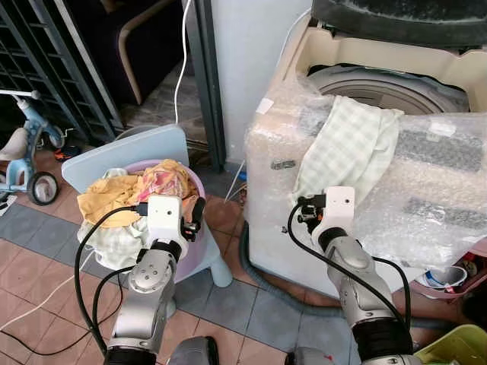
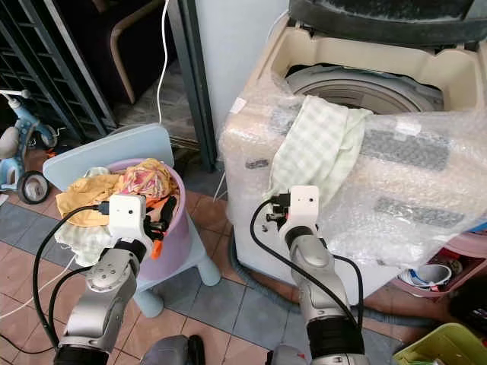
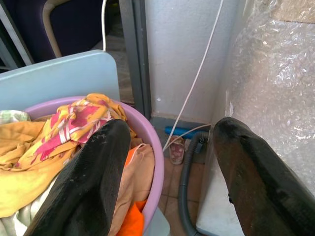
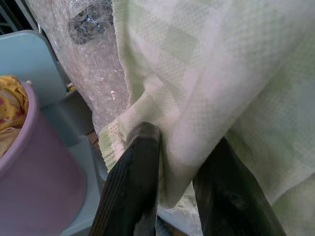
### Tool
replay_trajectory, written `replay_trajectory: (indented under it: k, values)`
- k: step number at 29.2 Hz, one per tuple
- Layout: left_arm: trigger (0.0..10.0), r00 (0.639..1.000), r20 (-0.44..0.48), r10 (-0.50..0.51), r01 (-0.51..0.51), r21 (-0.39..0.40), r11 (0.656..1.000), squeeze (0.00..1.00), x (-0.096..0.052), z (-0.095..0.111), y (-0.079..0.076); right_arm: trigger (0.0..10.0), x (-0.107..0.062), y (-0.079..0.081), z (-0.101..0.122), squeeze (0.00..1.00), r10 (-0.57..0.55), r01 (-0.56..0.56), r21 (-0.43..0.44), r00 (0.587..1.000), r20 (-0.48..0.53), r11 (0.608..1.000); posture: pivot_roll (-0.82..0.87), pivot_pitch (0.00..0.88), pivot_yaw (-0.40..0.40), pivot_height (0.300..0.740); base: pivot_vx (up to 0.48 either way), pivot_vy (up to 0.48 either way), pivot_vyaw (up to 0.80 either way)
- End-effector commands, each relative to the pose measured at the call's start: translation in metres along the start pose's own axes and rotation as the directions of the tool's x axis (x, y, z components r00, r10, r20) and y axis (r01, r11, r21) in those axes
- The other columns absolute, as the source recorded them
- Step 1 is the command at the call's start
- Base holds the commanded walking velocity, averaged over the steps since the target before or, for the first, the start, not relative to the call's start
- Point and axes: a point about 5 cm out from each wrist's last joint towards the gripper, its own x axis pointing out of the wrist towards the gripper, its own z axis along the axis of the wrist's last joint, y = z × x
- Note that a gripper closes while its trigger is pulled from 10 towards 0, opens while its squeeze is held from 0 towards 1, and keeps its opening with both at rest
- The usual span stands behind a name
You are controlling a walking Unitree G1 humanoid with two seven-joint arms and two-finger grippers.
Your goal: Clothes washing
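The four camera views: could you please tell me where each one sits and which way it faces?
Left eye view: on the head, looking forward and down at the washing machine and basin; both arms show.
Right eye view: beside it, same scene.
Left wrist view: along the open left gripper, over the basin's clothes.
Right wrist view: along the right gripper, jaws around the checked cloth.
Both wrist views share the basin.

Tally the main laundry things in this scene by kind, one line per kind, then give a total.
Washing machine: 1
Purple laundry tub: 1
Pale blue child's chair: 1
Green checked cloth draped over the machine's rim, pinched by the right claw: 1
Total: 4
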Motion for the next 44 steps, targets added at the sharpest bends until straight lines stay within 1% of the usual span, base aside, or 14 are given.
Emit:
replay_trajectory:
  k: [1, 10, 18, 23, 26, 28, 30, 33, 37, 38, 39, 40, 41, 44]
  values:
    - [10.0, 1.0, -0.013, 0.008, -0.007, 0.014, 1.0, 0.0, 0.0, -0.001, 0.001, 0.0, 0.002, -0.002, 0.003, 0.0, 0.003, -0.003, 0.011, 1.0, 0.011, 1.0, -0.03, 0.076, 0.051, 0.74, 0.0, 0.0, 0.0]
    - [10.0, 1.0, -0.01, 0.014, -0.014, 0.014, 1.0, 0.0, -0.001, -0.001, 0.002, 0.0, 0.002, -0.008, 0.019, 0.0, 0.05, -0.051, 0.019, 0.997, 0.062, 0.999, -0.03, 0.075, 0.047, 0.74, 0.0, 0.0, 0.0]
    - [10.0, 1.0, -0.01, 0.016, -0.016, 0.014, 1.0, 0.0, -0.001, -0.002, 0.001, 0.0, 0.002, -0.029, 0.038, 0.0, 0.075, -0.075, -0.007, 0.993, 0.092, 0.997, -0.04, 0.071, 0.045, 0.74, 0.0, 0.0, 0.0]
    - [10.0, 1.0, -0.008, 0.016, -0.016, 0.013, 1.0, 0.0, 0.0, -0.002, 0.001, 0.0, -0.004, -0.029, 0.059, 0.0, 0.226, -0.226, -0.014, 0.963, 0.146, 0.974, -0.04, 0.068, 0.046, 0.74, 0.0, 0.0, 0.0]
    - [10.0, 1.0, -0.006, 0.017, -0.017, 0.017, 1.0, 0.0, 0.002, -0.001, 0.002, 0.0, -0.003, -0.031, 0.118, 0.0, 0.388, -0.381, -0.08, 0.883, 0.263, 0.921, -0.04, 0.064, 0.047, 0.74, 0.0, 0.0, 0.0]
    - [10.0, 1.0, -0.005, 0.016, -0.015, 0.018, 1.0, 0.0, 0.002, -0.001, 0.002, 0.0, -0.001, -0.033, 0.133, 0.0, 0.408, -0.396, -0.103, 0.866, 0.288, 0.912, -0.04, 0.064, 0.047, 0.74, 0.0, 0.0, 0.0]
    - [10.0, 1.0, -0.002, 0.014, -0.014, 0.017, 1.0, 0.0, 0.005, 0.0, 0.002, 0.0, 0.011, -0.039, 0.178, 0.0, 0.407, -0.363, -0.186, 0.836, 0.368, 0.913, -0.04, 0.058, 0.046, 0.74, 0.0, 0.0, 0.0]
    - [10.0, 1.0, 0.002, 0.013, -0.013, 0.016, 1.0, 0.0, 0.007, 0.001, 0.0, 0.0, 0.02, -0.042, 0.218, 0.0, 0.392, -0.313, -0.245, 0.814, 0.428, 0.918, -0.04, 0.055, 0.042, 0.74, 0.0, 0.0, 0.0]
    - [10.0, 1.0, 0.005, 0.014, -0.014, 0.015, 1.0, 0.0, 0.007, 0.002, -0.001, 0.0, 0.031, -0.043, 0.247, 0.0, 0.327, -0.197, -0.311, 0.83, 0.451, 0.93, -0.03, 0.051, 0.039, 0.74, 0.0, 0.0, 0.0]
    - [10.0, 1.0, 0.007, 0.016, -0.016, 0.014, 1.0, 0.0, 0.007, 0.002, -0.001, 6.9, 0.04, -0.048, 0.253, 0.0, 0.236, -0.09, -0.33, 0.87, 0.433, 0.94, -0.03, 0.05, 0.039, 0.74, 0.0, 0.0, 0.0]
    - [10.0, 1.0, 0.007, 0.017, -0.017, 0.014, 1.0, 0.0, 0.007, 0.002, -0.001, 10.0, 0.046, -0.052, 0.25, 0.4, 0.167, -0.032, -0.328, 0.904, 0.395, 0.944, -0.03, 0.047, 0.039, 0.74, 0.0, 0.0, 0.0]
    - [10.0, 1.0, 0.007, 0.017, -0.017, 0.014, 1.0, 0.0, 0.007, 0.002, -0.001, 10.0, 0.048, -0.056, 0.247, 0.4, 0.124, 0.002, -0.325, 0.922, 0.366, 0.946, -0.03, 0.046, 0.038, 0.74, 0.0, 0.0, 0.0]
    - [10.0, 1.0, 0.006, 0.019, -0.019, 0.015, 1.0, 0.0, 0.007, 0.002, -0.001, 10.0, 0.052, -0.058, 0.242, 1.0, 0.095, 0.015, -0.308, 0.936, 0.338, 0.951, -0.02, 0.044, 0.036, 0.74, 0.0, 0.0, 0.0]
    - [10.0, 0.999, 0.007, 0.032, -0.032, 0.022, 0.999, 0.0, 0.008, 0.002, 0.002, 10.0, 0.058, -0.063, 0.235, 1.0, 0.014, 0.083, -0.325, 0.958, 0.285, 0.942, -0.01, 0.042, 0.031, 0.74, 0.0, 0.0, 0.0]
